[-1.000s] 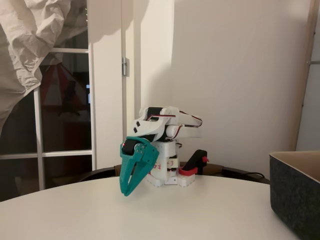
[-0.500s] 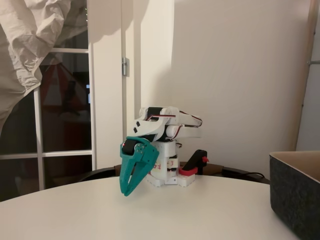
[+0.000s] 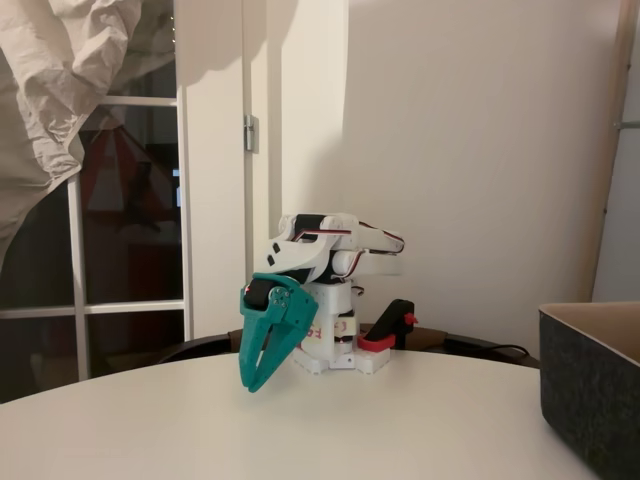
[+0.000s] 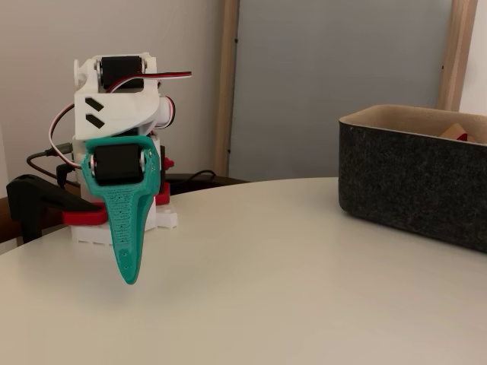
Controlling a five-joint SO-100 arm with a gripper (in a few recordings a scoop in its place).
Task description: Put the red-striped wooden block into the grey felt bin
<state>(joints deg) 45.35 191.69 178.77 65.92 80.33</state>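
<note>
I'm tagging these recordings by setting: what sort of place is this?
Probably a room in a home rather than a lab: a round white table, a glazed door with crumpled cloth hanging over it, and a grey felt bin like household storage.

Round white table (image 3: 400, 420) with a matte top, plain off-white wall (image 3: 480, 150) behind it with a soft shadow across the upper part. On the left there's a glass door (image 3: 125, 250) with white bars, dark outside, and crumpled pale fabric (image 3: 60, 80) hanging over its top corner. The other fixed view has a wooden frame (image 4: 226, 84) around a grey-blue panel (image 4: 335, 76).
</note>
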